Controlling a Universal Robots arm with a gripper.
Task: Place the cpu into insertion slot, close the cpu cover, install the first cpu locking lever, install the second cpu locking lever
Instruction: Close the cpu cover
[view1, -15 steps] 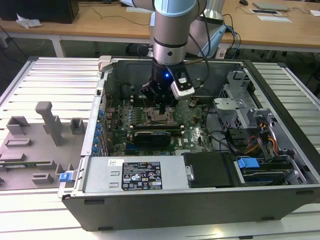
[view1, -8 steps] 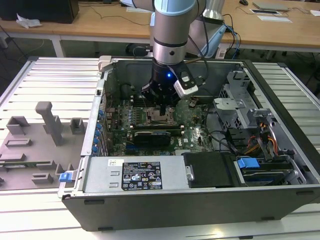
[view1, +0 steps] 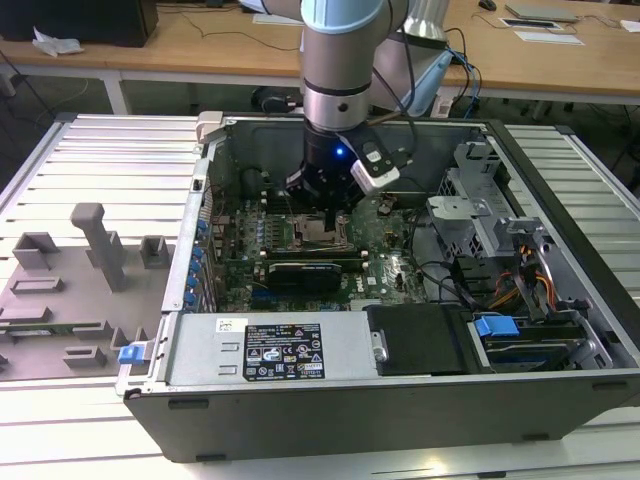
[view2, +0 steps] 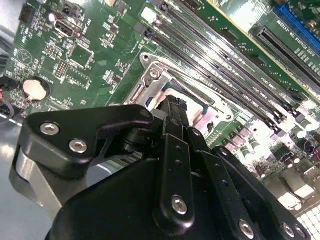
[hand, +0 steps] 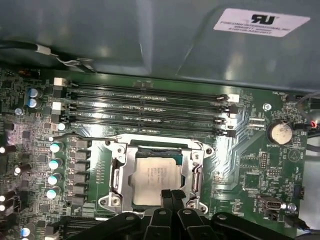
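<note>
An open computer case (view1: 330, 420) lies on a ribbed grey tabletop (view1: 110, 150), with grey plastic fixtures (view1: 100, 245) at the exterior view's left. Inside, a green motherboard (hand: 245, 170) carries four long black memory slots (hand: 150, 107) and a round coin battery (hand: 279, 132); a labelled power supply (view1: 270, 350) sits against the near wall

Ribbed metal table (view1: 110, 160) carries an open computer case (view1: 400, 410) (grey fixture blocks (view1: 100, 245) beside).

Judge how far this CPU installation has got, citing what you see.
Done: the cpu sits in the insertion slot, with the cpu cover seemingly down around it. In hand: the gripper is at the cpu's edge. Left: the locking levers; latching cannot be judged.
</note>
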